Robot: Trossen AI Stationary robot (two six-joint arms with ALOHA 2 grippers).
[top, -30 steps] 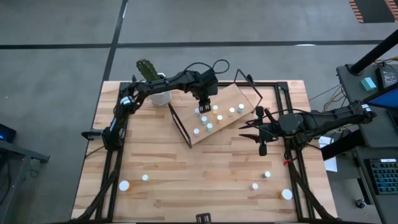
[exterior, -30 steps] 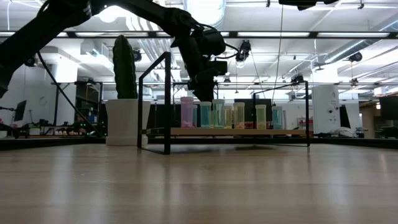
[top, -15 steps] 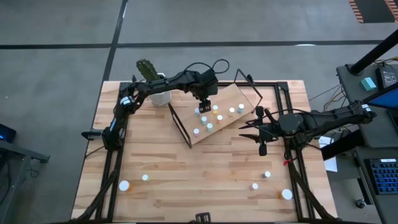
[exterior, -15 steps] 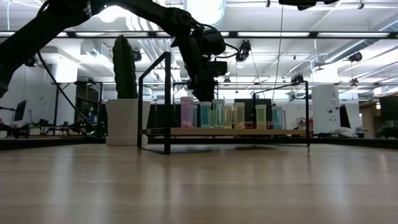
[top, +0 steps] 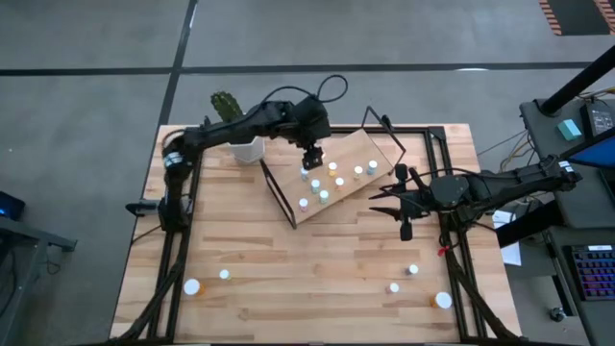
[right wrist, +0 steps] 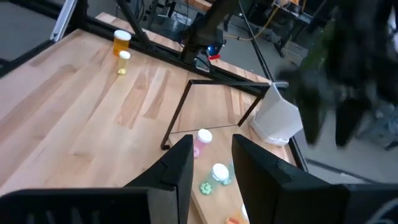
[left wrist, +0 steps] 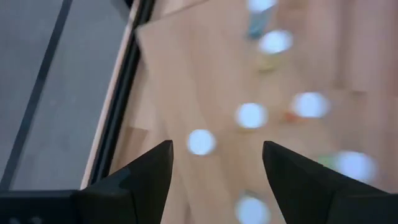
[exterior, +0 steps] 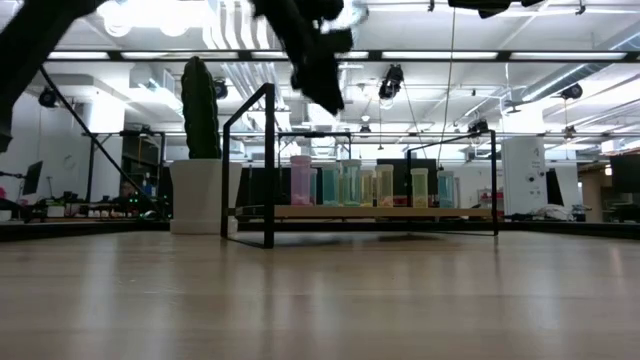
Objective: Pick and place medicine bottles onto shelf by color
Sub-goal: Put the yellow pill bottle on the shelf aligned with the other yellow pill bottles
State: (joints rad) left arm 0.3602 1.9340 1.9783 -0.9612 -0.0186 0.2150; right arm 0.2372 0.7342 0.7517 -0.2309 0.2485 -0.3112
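We have our left hand (top: 309, 159) over the far-left part of the shelf (top: 370, 149), its fingers (left wrist: 140, 180) spread wide and holding nothing, with bottles standing on the board just below it. The shelf is a pale wooden board on a thin black wire frame, set at the far middle of the worktop (top: 317, 274) beside the cactus pot (top: 245, 147), its long axis running from near-left to far-right. About eight medicine bottles on the shelf (top: 323, 195) stand upright in loose rows, caps up, so each one's long axis is vertical. Our right hand (top: 377, 200) waits at the shelf's right end with its fingers (right wrist: 174, 171) set at a narrow gap and nothing between them. Five bottles are not yet shelved: two near the left corner (top: 192, 286) and three near the right corner (top: 412, 270), all upright. We judge them to be light, stiff plastic, smooth enough to slip and easy to tip, since they are narrow for their height. We would take each across the body just under the cap, squeezing gently, and keep it upright on the way. On the shelf, crowded neighbours could be knocked over.
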